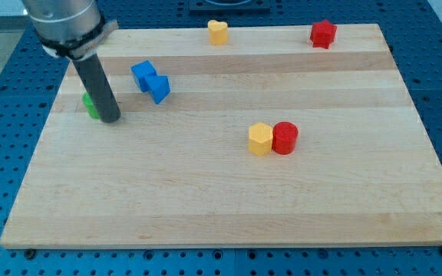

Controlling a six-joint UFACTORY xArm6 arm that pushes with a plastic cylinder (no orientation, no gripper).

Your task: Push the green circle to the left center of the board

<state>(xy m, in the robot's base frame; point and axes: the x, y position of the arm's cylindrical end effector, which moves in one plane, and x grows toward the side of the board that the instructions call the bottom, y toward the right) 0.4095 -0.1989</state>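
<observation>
The green circle [90,105] sits near the board's left edge, mostly hidden behind my rod; only a green sliver shows on the rod's left side. My tip [110,118] rests on the board right against the green circle's right side. Two blue blocks [150,81] lie touching each other a little to the right of and above the tip.
A yellow hexagon block [260,139] and a red cylinder [285,138] touch each other right of centre. A yellow heart-shaped block [218,31] sits at the top edge, a red block [323,33] at the top right. The wooden board [229,207] lies on a blue perforated table.
</observation>
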